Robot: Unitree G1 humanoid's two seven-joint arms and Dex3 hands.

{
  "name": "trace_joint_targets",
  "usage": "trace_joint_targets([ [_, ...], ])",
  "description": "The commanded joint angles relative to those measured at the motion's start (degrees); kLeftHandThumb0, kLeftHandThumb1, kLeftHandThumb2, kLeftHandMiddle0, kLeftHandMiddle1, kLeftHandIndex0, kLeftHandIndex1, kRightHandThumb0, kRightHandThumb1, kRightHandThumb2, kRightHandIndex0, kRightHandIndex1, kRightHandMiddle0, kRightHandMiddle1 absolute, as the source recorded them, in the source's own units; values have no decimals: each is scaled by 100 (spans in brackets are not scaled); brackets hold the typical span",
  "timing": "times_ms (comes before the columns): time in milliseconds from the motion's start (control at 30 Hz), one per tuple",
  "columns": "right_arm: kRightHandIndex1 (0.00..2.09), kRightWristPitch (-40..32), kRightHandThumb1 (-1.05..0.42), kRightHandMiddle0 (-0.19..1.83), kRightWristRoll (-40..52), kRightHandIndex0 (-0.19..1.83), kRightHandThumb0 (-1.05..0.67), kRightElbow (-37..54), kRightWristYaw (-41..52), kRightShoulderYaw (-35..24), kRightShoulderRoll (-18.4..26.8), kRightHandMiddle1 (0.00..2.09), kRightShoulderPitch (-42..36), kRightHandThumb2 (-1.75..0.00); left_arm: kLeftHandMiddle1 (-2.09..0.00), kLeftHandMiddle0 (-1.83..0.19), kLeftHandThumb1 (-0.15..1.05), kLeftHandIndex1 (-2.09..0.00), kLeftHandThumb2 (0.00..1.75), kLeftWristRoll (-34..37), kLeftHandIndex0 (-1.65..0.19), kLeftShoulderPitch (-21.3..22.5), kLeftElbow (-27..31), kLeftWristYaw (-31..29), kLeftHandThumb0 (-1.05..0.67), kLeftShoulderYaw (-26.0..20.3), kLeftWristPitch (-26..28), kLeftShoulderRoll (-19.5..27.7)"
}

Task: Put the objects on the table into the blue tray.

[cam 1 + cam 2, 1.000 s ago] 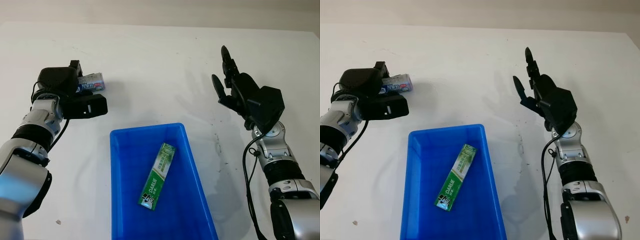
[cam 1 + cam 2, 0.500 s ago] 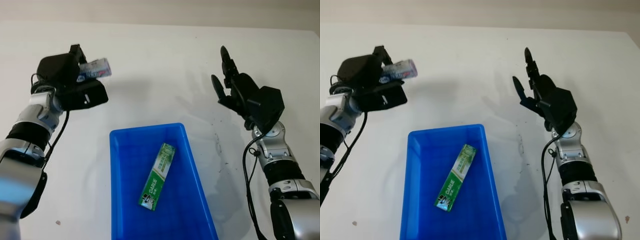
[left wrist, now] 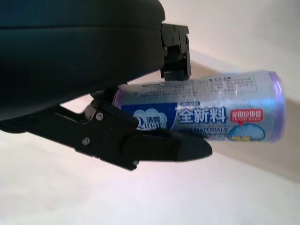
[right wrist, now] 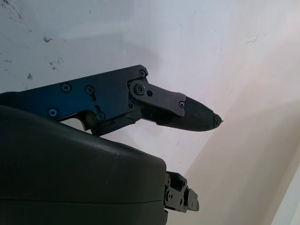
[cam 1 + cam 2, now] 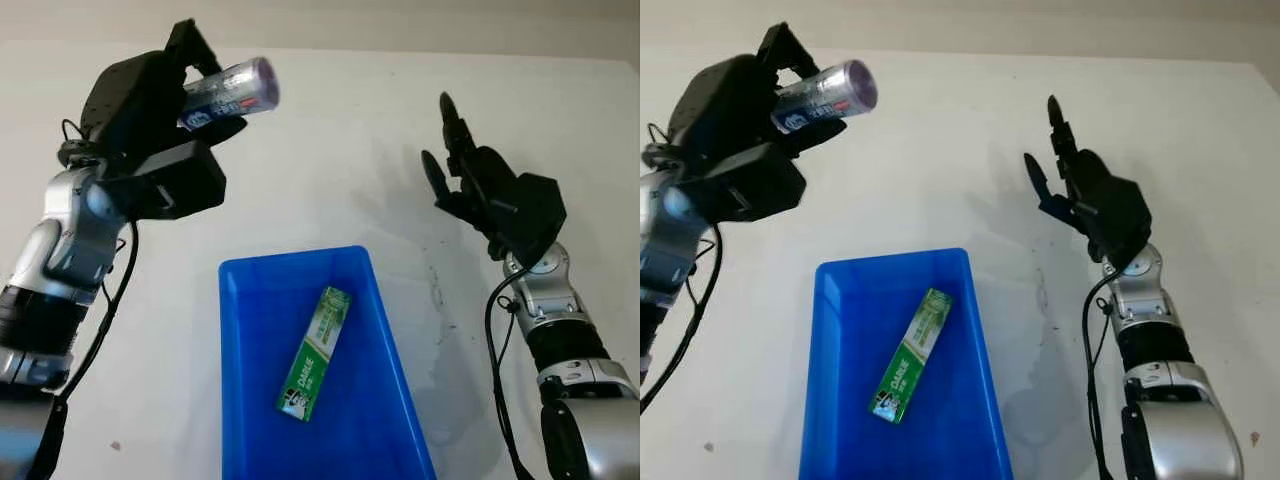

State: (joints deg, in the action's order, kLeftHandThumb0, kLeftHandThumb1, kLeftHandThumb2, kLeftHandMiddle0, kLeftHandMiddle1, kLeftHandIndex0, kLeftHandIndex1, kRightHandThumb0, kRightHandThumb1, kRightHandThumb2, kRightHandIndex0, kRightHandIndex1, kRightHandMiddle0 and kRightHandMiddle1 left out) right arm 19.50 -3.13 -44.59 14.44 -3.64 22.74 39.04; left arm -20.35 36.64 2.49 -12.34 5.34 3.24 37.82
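Above the far left of the white table (image 5: pixel 330 130), your left hand (image 5: pixel 165 120) is raised high and grasps a roll of trash bags (image 5: pixel 232 93), a lilac cylinder in a printed wrapper. The fingers close around one end; the other end sticks out free toward the middle of the table, with one finger (image 3: pixel 159 145) running along the roll's side and another behind it. The roll is well clear of the table surface.

Nearer to you, at the centre, sits the blue tray (image 5: pixel 240 290). A green toothpaste box (image 5: pixel 315 352) already lies inside it, slanted. The roll is not over the tray; it hangs beyond the tray's far left corner.

Your right hand (image 5: pixel 470 180) is open, held in the air over the right side of the table, well apart from the tray, holding nothing.

The risk, as I judge it: the grip covers only one end, so the smooth wrapper could slide out during a quick swing. Releasing too early would drop the roll on the table, where it could roll away.
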Motion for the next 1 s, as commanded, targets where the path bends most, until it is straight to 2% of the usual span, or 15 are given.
trace_joint_targets([
  [0, 0, 47, -105, -19, 25, -19, -60, 68, 8, -10, 14, 0, -13, -69, -209, -93, 105, -209, 48, 370, -42, -266, 676, -532, -36, -203, 297, 69],
  [100, 0, 30, -105, -19, 54, -19, -59, 56, 34, -14, -11, 0, 4, -70, -209, -85, 105, -209, 47, 708, -33, -532, 1489, -1286, -35, -293, 876, 181],
  [200, 0, 62, -105, -19, 48, -19, -60, 28, 32, -5, -20, 0, 17, -70, -209, -89, 105, -209, 47, 965, -35, -784, 2203, -1950, -37, -385, 1367, 400],
  [300, 0, -76, -105, -19, 32, -19, -60, 148, 10, 4, -24, 0, -13, -69, -209, -87, 105, -209, 45, 1223, -28, -1085, 3106, -2666, -38, -528, 1994, 812],
  [433, 0, -123, -105, -19, 80, -19, -61, 191, 25, -16, -56, 0, -27, -68, -209, -85, 105, -209, 39, 1602, -36, -1272, 4004, -3426, -37, -657, 2660, 1319],
  [500, 0, -110, -105, -19, 85, -19, -61, 188, 32, -9, -63, 0, -27, -68, -209, -82, 105, -209, 38, 1844, -36, -1207, 4269, -3889, -38, -623, 2865, 1695],
  [567, 0, -74, -105, -19, 23, -19, -63, 192, -26, 27, -60, 0, -29, -68, -209, -81, 105, -209, 31, 2037, -43, -1194, 4354, -4237, -40, -529, 2824, 1964],
  [667, 0, -56, -105, -19, 3, -19, -63, 207, -55, 49, -76, 0, -33, -68, -209, -86, 105, -209, 26, 2247, -48, -1319, 4254, -4409, -41, -384, 2590, 2018],
  [767, 0, -51, -105, -19, -6, -19, -62, 241, -69, 61, -81, 0, -50, -68, -209, -77, 105, -209, 24, 2394, -39, -1353, 4177, -4536, -41, -226, 2542, 2056],
  [800, 0, -51, -105, -19, -35, -19, -61, 257, -98, 70, -69, 0, -61, -68, -206, -49, 105, -204, 23, 2435, -18, -1342, 4108, -4597, -50, -146, 2501, 2062],
  [833, 0, -58, -105, -19, -66, -19, -61, 277, -133, 76, -59, 0, -73, -68, -201, -29, 105, -188, 24, 2466, -6, -1339, 4017, -4657, -55, -78, 2362, 2052],
  [867, 0, -50, -105, -19, -92, -19, -61, 294, -158, 80, -50, 0, -86, -68, -177, -18, 105, -155, 24, 2514, 1, -1331, 3939, -4717, -61, -20, 2256, 2034],
  [900, 0, -61, -105, -19, -100, -19, -61, 316, -163, 79, -44, 0, -97, -68, -118, -15, 105, -99, 25, 2601, 3, -1295, 3883, -4785, -66, 32, 2265, 2015],
  [933, 0, -84, -105, -19, -75, -19, -62, 339, -141, 66, -48, 0, -108, -69, -74, -21, 105, -62, 25, 2710, -1, -1288, 3843, -4787, -68, 46, 2317, 1946],
  [967, 0, -108, -105, -19, -54, -19, -62, 372, -121, 56, -49, 0, -122, -69, -44, -24, 105, -37, 24, 2824, -2, -1255, 3816, -4773, -69, 66, 2435, 1880],
])
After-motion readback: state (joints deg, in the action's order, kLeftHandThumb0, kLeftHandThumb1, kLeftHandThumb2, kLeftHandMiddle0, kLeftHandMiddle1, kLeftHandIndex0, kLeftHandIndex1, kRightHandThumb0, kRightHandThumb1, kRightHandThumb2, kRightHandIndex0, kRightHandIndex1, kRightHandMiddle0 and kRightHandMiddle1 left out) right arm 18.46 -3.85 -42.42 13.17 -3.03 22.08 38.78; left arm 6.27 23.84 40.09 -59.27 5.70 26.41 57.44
